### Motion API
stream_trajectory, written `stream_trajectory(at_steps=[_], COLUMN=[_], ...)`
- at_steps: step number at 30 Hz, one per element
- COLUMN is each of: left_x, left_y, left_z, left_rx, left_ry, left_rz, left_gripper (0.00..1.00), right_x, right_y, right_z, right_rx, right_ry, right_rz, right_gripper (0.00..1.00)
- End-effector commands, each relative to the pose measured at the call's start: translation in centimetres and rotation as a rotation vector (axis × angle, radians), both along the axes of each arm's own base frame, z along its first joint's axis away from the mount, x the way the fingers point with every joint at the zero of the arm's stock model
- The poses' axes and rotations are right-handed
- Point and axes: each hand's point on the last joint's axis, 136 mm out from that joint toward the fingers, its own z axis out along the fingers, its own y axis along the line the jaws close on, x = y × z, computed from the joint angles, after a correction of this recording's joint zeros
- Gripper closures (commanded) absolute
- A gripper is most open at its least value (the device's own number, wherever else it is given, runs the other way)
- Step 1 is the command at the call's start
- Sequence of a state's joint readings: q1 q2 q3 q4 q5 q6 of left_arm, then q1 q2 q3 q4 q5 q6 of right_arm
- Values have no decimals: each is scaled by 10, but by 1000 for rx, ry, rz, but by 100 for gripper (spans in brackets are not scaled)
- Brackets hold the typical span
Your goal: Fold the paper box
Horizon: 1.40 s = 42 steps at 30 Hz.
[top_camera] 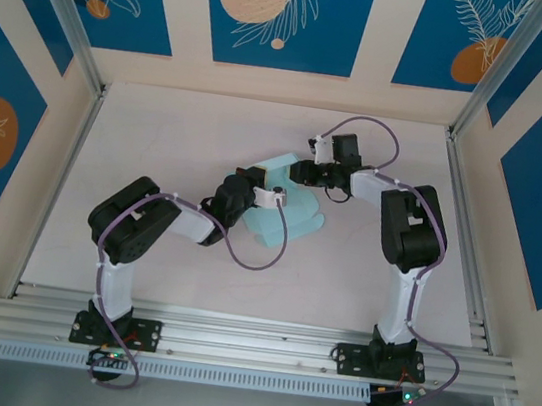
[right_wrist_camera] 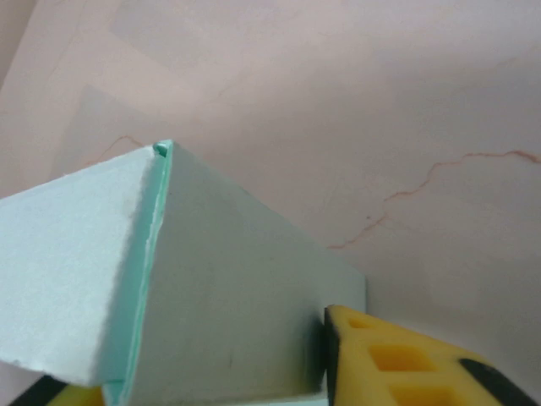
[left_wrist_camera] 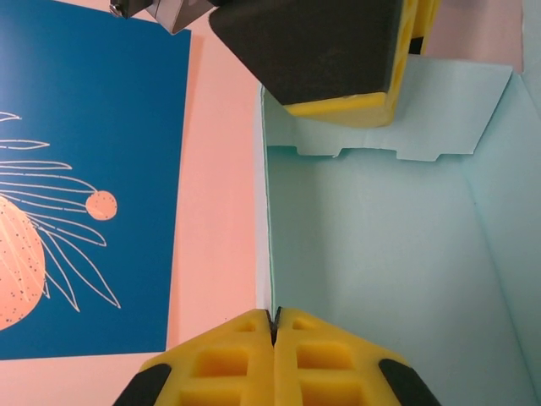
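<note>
Seen from above, the paper box [top_camera: 294,216] lies partly folded near the middle of the pale tabletop [top_camera: 158,147], with both arms reaching in over it. The left gripper [top_camera: 273,199] is at the box's far-left edge and the right gripper [top_camera: 300,173] at its far edge, the two close together.

From the left wrist, the left gripper [left_wrist_camera: 272,326] has its jaws pinched tight on a thin upright wall of the paper box [left_wrist_camera: 380,254], the yellow pads [left_wrist_camera: 321,364] meeting on the card's edge. The mint inside of the box opens to the right, with a notched flap across its far side. A dark finger [left_wrist_camera: 321,51] of the right gripper, yellow-padded, sits over that flap. A blue wall panel [left_wrist_camera: 84,127] with a floral print stands behind.

From the right wrist, a folded corner of the paper box [right_wrist_camera: 228,296] rises between the yellow fingers [right_wrist_camera: 397,364] of the right gripper [right_wrist_camera: 190,355]. The jaws stand part-way apart with the card filling the gap; whether they squeeze it cannot be told. The tabletop [right_wrist_camera: 380,127] lies beyond.
</note>
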State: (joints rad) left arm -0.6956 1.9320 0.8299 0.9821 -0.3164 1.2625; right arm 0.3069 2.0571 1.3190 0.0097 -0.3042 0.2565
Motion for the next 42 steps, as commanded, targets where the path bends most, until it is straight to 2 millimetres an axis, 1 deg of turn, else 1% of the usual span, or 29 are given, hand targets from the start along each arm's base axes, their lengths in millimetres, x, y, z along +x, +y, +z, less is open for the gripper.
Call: stream_trajectory(at_steps=[1,3,7,10,11,12,13,15,16,17,18,20,21,23,25,26,27,29,30,32,33,35,38,42], left_x=[-17,-17,-19,-21,-22,-22,-23,-26,-29,-31,-33,-42,-47,-59,-65,-67,-68,-72,-75,-81,-83,-82,-76,-62], left_y=[-18,-18,-20,-21,-20,-20,-19,-16,-14,-11,-6,5,10,23,39,50,61,85,94,112,120,135,143,140], left_z=[-19,-15,-4,11,17,24,31,46,54,65,74,99,108,129,139,142,141,133,127,111,104,88,71,64], left_rx=[3,-12,-64,-139,-172,-207,-247,-321,-363,-414,-465,-601,-659,-786,-874,-917,-943,-1002,-1020,-1063,-1080,-1125,-1188,-1228], left_ry=[85,79,77,87,95,101,110,132,143,150,155,168,180,215,252,271,288,348,381,446,466,533,638,699], left_rz=[-104,-99,-93,-83,-80,-75,-66,-56,-49,-39,-24,-6,0,17,80,132,183,309,347,431,464,536,578,575], left_gripper=[100,100,100,97,95,91,84,66,57,49,46,42,40,31,27,23,20,14,12,2,0,0,0,0], right_x=[-8,-8,-10,-12,-13,-13,-13,-14,-16,-16,-18,-22,-25,-28,-31,-32,-34,-38,-40,-43,-44,-47,-50,-55], right_y=[7,3,1,0,-1,-1,-3,-7,-7,-9,-10,-11,-11,-12,-11,-11,-11,-11,-10,-10,-9,-8,-5,0], right_z=[-1,0,1,1,0,0,0,1,3,5,6,10,11,15,18,19,20,22,22,23,23,23,25,27], right_rx=[-49,-82,-162,-205,-218,-230,-245,-272,-284,-300,-313,-336,-347,-368,-385,-393,-402,-421,-428,-437,-437,-443,-445,-447], right_ry=[-21,-46,-86,-118,-124,-130,-137,-145,-149,-151,-152,-158,-160,-172,-179,-182,-185,-187,-191,-198,-201,-203,-207,-211], right_rz=[-16,-41,-74,-94,-102,-111,-121,-140,-144,-155,-160,-168,-169,-176,-178,-180,-182,-187,-189,-193,-195,-194,-187,-179], right_gripper=[71,73,83,88,88,88,88,88,88,88,88,88,88,88,88,88,88,88,88,88,88,88,88,88])
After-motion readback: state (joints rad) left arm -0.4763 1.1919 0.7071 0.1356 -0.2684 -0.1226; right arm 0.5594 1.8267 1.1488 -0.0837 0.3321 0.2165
